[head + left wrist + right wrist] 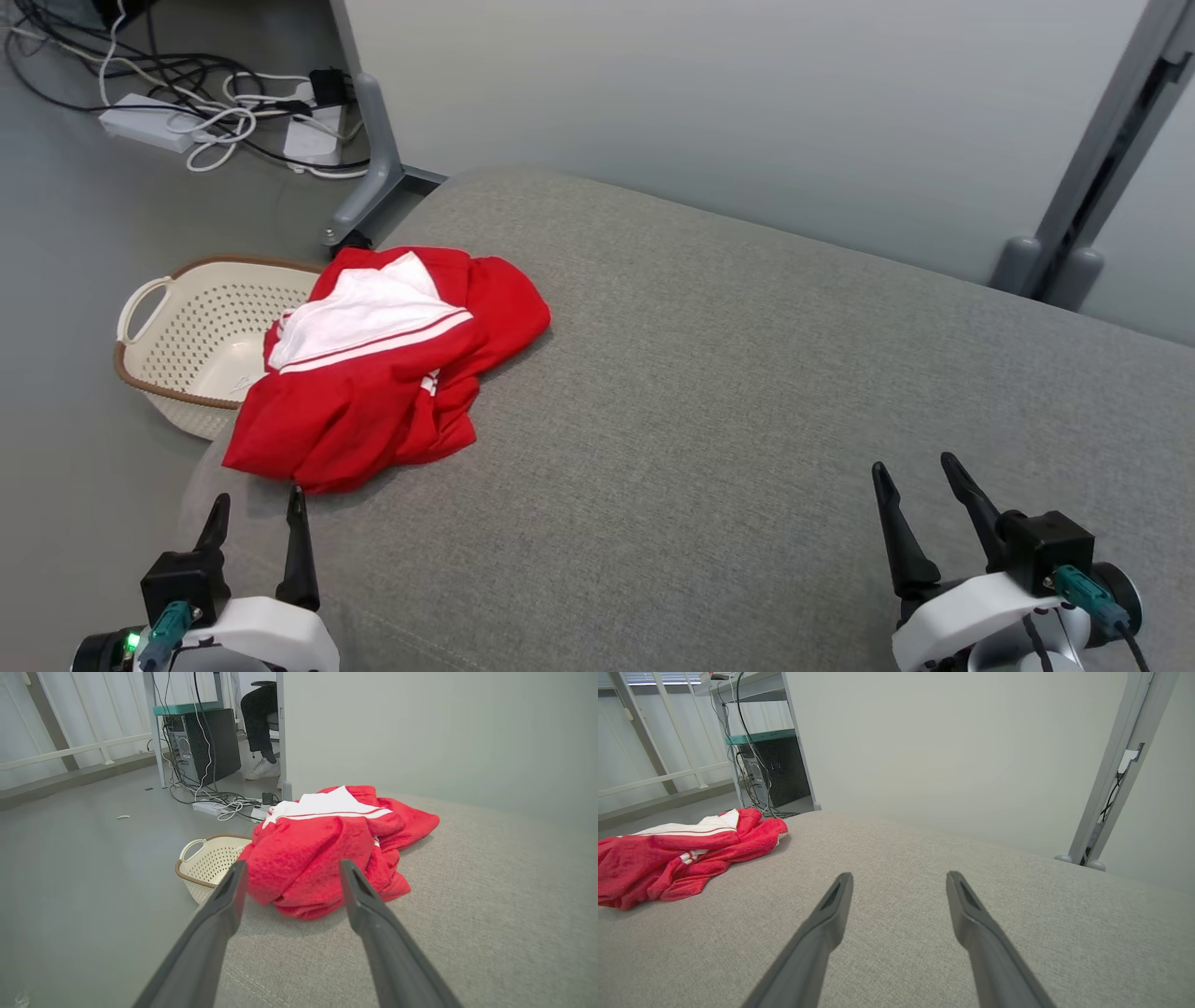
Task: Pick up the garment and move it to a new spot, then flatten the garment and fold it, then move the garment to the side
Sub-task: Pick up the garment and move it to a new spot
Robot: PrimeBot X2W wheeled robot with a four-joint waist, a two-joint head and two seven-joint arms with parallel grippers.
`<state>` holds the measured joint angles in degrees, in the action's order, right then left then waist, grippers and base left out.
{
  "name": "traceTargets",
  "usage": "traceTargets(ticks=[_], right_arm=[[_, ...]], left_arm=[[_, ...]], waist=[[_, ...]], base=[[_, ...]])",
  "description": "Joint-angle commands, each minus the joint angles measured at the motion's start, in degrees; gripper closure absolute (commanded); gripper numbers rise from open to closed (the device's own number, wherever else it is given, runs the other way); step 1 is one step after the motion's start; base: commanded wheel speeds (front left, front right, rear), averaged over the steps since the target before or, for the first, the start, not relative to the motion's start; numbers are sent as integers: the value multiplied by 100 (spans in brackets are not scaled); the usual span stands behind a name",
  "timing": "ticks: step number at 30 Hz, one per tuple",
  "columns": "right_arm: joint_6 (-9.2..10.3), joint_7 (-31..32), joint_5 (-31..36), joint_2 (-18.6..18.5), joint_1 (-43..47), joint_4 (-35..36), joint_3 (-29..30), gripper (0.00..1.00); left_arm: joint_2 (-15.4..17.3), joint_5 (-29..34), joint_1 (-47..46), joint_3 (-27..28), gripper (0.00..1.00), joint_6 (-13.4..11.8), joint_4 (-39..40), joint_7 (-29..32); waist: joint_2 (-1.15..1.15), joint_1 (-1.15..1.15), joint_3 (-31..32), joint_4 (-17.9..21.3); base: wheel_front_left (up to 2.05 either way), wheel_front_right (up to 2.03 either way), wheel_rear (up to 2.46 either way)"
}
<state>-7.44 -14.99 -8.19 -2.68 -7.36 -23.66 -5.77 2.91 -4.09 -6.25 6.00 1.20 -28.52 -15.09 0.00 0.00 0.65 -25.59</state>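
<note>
Garment [387, 364] not yet picked up; whole task lay ahead.
It sat crumpled at the far left of the cushion [747, 373]; left gripper [259, 504] and right gripper [915, 467] stood open, empty.

Everything is lit evenly by soft, diffuse light — a faint shadow is cast beneath the crumpled red-and-white fabric garment [373, 401] at centre left. The wrist views' bottom edges are rendered soft.

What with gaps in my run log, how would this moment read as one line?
garment: crumpled, untouched | left gripper: open, facing garment | right gripper: open, over cushion
</note>
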Motion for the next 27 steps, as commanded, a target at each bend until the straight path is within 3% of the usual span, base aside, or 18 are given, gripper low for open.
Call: traceTargets(ticks=[1, 10, 27], right_arm=[[-8, -29, -31, -45, -4, -22, 18, 0], [-8, -29, 53, -43, -56, -60, -73, 0], [-8, -29, 246, -244, -524, -203, -184, 0]], left_arm=[[21, 31, 28, 35, 0, 37, 4, -12], [58, 91, -230, 207, 0, 93, -265, -12], [367, 43, -1534, 436, 0, 233, -1353, -8]], waist=[[0, 0, 19, -160], [0, 0, -141, -148], [0, 0, -1047, 509]], base=[[0, 0, 0], [0, 0, 0], [0, 0, 0]])
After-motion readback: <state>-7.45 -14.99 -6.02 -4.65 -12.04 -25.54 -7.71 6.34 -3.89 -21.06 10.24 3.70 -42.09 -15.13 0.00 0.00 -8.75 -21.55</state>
